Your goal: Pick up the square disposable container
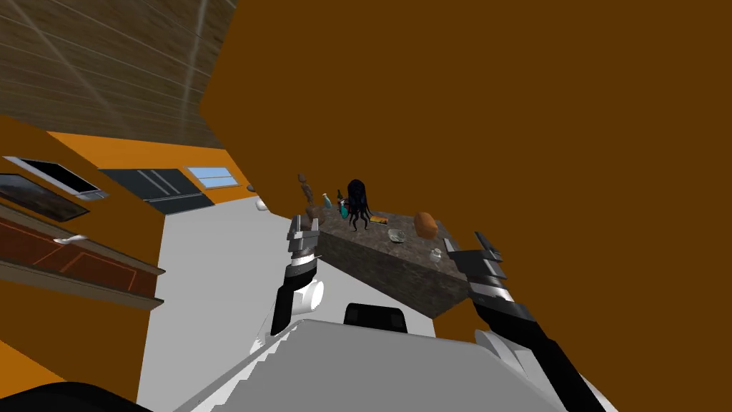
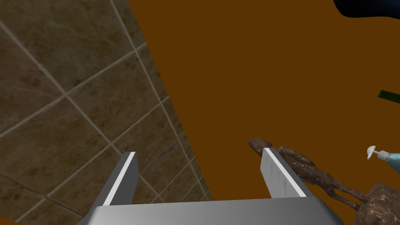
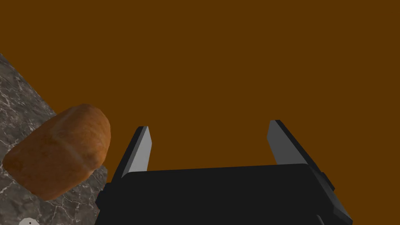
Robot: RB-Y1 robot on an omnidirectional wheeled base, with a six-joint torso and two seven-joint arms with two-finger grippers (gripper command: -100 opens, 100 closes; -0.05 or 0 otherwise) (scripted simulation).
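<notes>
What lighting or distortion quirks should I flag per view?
Head view: whole scene rolled, walls splaying, counter slanted with it. Left wrist view: brown wall flat, unshaded; left gripper fingers show bright edge highlights. Right wrist view: loaf shaded darker underneath.

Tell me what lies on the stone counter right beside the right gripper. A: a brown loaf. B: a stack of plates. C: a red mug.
A: the brown loaf rests on the stone counter just beside the open right gripper.
</notes>
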